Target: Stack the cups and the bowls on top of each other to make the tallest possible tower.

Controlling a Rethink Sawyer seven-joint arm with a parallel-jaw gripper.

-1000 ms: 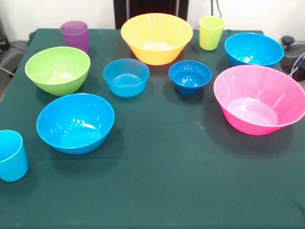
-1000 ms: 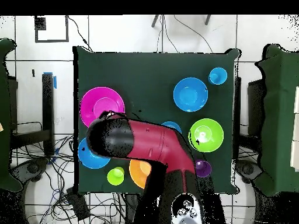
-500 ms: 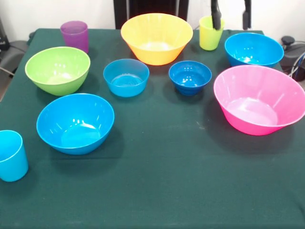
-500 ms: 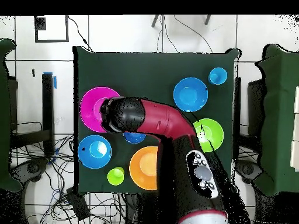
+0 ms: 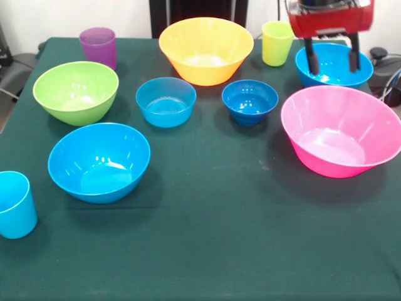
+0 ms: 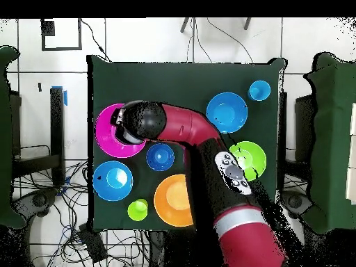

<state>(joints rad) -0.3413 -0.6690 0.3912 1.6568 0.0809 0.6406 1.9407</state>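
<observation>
Gripper (image 5: 332, 58) spread wide, empty, over the big pink bowl's (image 5: 341, 132) far rim — light, glossy, likely slippery plastic; I'd pinch the thin rim wall.

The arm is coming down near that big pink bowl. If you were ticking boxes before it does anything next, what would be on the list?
1. Gripper open: ok, the two fingers hang apart.
2. Gripper empty: ok, nothing between the fingers.
3. Pink bowl upright and empty: ok.
4. Gripper lined up over the pink bowl: cannot tell; from the front it hangs before the blue bowl, from overhead the arm's end covers part of the pink bowl.
5. Room round the pink bowl: ok, the dark-blue bowl stands apart from it.
6. Tower begun: not ok, nothing is stacked.
</observation>
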